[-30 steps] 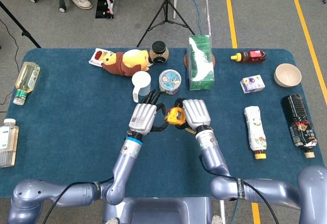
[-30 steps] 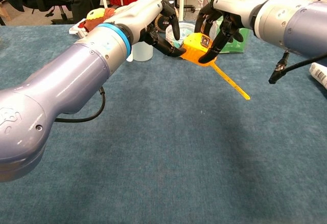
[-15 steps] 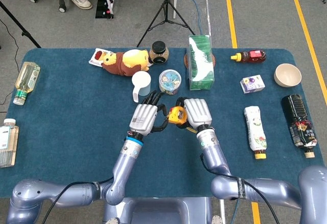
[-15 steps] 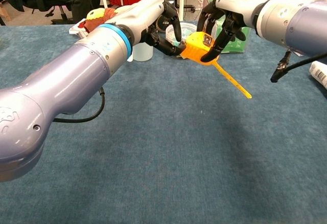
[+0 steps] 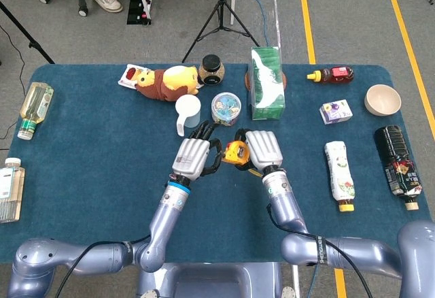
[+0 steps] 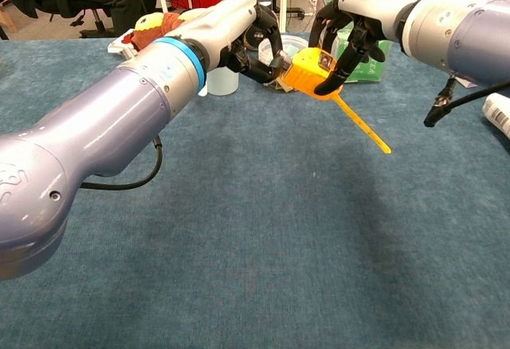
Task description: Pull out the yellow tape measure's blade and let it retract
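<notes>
the yellow tape measure [image 6: 309, 72] is held up off the blue table [image 5: 102, 169], near its middle, between the two hands. the right hand [image 6: 351, 16] grips the case from above, its dark fingers [image 6: 341, 64] curled down around the far and near sides. the blade [image 6: 360, 125] sticks out of the case and slopes down toward the right, its tip free above the cloth. the left hand [image 6: 253, 37] reaches in from the other side; its fingers [image 6: 260, 68] are bent toward the case and seem to touch its left edge, though the chest view does not show clearly whether they pinch anything. in the head view the same pair of hands, left [image 5: 193, 156] and right [image 5: 263, 150], sit close on either side of the tape measure [image 5: 235, 154], backs up.

behind them stand a white cup [image 5: 189, 113], a round tub with a printed lid [image 5: 225, 107] and a green tissue box [image 5: 266, 84]. a plush toy [image 5: 166, 80] lies toward the far edge, with a dark-lidded jar [image 5: 212, 69] just beside it. on the robot's right lie a white bottle [image 5: 339, 167] and a dark bottle [image 5: 398, 161], with a bowl [image 5: 382, 99] near the far corner.
</notes>
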Controlling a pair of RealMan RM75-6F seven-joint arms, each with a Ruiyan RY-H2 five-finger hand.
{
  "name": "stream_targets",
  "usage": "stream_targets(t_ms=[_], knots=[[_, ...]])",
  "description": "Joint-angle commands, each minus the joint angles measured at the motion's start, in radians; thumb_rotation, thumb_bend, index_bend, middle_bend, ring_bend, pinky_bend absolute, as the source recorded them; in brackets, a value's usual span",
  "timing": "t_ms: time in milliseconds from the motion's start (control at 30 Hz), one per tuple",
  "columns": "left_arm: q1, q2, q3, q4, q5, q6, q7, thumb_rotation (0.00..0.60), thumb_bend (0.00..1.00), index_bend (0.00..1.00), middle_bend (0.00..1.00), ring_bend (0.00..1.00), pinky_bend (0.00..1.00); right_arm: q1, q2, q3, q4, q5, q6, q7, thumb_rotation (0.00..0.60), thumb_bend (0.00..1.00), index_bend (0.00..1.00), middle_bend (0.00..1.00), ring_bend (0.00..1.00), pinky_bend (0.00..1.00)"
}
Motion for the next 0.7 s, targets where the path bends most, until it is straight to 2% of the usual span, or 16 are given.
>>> stream_targets(t_ms=[33, 233, 700], knots=[[0.001, 0.004, 0.0, -0.004, 0.002, 0.001, -0.002, 0.553, 0.53, 0.51, 0.12, 0.0, 0.17, -0.002, 0.003, -0.001, 0.002, 0.003, -0.001, 0.0, 0.595, 0.29, 0.65, 0.69, 0.78, 0.78], [0.01, 0.028, 0.002, -0.027, -0.004, -0.008, -0.007, 0.549, 0.53, 0.52, 0.12, 0.0, 0.17, -0.005, 0.015, -0.005, 0.003, 0.0, -0.006, -0.001, 0.597, 0.29, 0.66, 0.69, 0.78, 0.78], [0.062, 0.106, 0.043, -0.108, -0.004, -0.004, -0.024, 0.554, 0.53, 0.52, 0.12, 0.0, 0.17, -0.019, 0.062, -0.033, -0.001, -0.038, -0.033, 0.005, 0.596, 0.29, 0.66, 0.7, 0.78, 0.78]])
